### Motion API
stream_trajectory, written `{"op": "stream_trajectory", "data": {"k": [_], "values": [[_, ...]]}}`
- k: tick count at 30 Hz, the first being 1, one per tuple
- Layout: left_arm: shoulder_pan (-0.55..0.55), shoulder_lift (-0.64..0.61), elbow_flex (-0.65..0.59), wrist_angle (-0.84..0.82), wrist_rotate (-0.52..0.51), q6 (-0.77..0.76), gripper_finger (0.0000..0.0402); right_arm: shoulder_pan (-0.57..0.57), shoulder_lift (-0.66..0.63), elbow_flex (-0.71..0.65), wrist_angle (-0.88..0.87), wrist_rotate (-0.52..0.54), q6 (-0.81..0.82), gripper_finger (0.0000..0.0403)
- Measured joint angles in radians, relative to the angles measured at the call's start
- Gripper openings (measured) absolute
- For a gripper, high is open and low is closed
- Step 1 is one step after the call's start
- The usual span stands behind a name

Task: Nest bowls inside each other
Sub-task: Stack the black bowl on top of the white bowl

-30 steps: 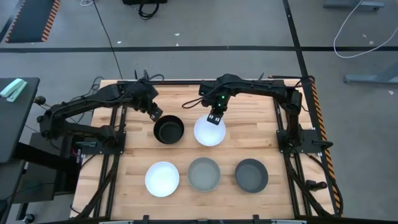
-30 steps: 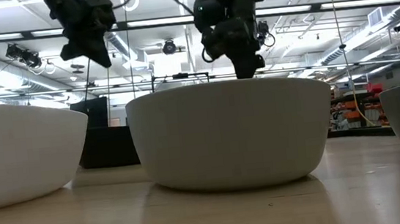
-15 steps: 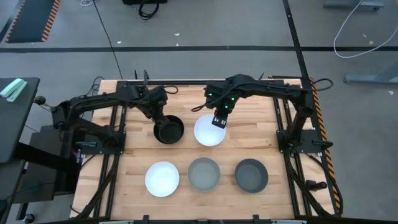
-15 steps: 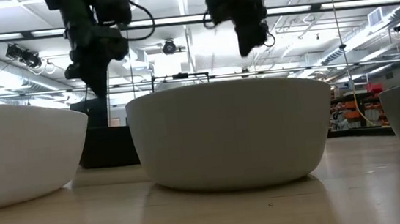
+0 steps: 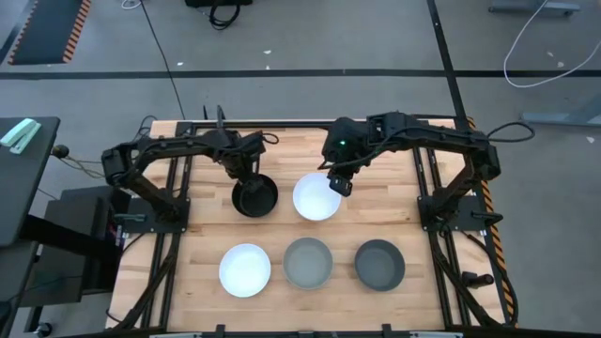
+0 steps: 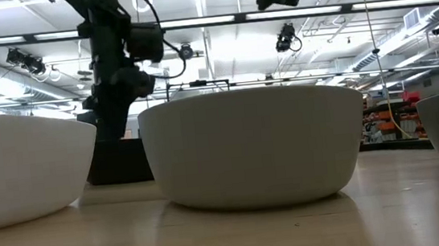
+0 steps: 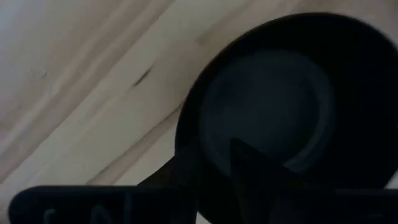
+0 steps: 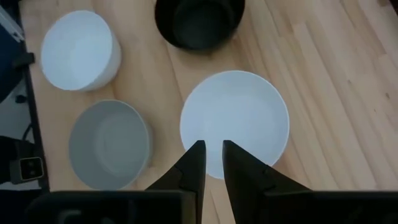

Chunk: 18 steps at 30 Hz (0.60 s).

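So the black bowl (image 5: 254,196) sits in the back row of the desk (image 5: 394,202), left of centre, with a white bowl (image 5: 316,197) just beside it on the right, a thin gap between them. The left hand (image 5: 247,175) is right at the black bowl's far rim. In the left wrist view one dark finger (image 7: 249,168) reaches down inside the black bowl (image 7: 273,112), with the rim running between the fingers, so the hand is parted around the wall of the bowl. Can't tell if it's actually pressing on it.

The right hand (image 5: 340,182) hangs above the far right edge of the white bowl, clear of it. In its wrist view its two fingers (image 8: 193,165) stand a little apart with nothing between them, the white bowl (image 8: 235,121) underneath.

Front row, left to right: another white bowl (image 5: 245,269), a mid grey bowl (image 5: 308,262) and a dark grey bowl (image 5: 379,264), all upright with gaps between them. Lots of bare wood to the right of the back white bowl and along the back edge. The front row sits near the front edge.
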<state>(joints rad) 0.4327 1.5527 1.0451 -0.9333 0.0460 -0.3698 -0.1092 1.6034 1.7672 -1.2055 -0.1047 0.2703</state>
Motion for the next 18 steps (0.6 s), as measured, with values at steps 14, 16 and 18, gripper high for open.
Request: {"op": "stream_trajectory", "data": {"k": [14,16,18], "values": [[0.070,0.020,0.000,0.035,0.006,0.026,0.0107,0.029,0.010,0.000,0.012,0.001,0.000,0.0062],[0.071,0.020,0.000,0.030,0.021,0.026,0.0107,0.030,0.010,0.000,0.019,0.000,-0.001,0.0062],[0.070,0.023,0.000,0.028,0.030,0.026,0.0108,0.030,0.010,0.000,0.019,0.000,0.000,0.0062]]}}
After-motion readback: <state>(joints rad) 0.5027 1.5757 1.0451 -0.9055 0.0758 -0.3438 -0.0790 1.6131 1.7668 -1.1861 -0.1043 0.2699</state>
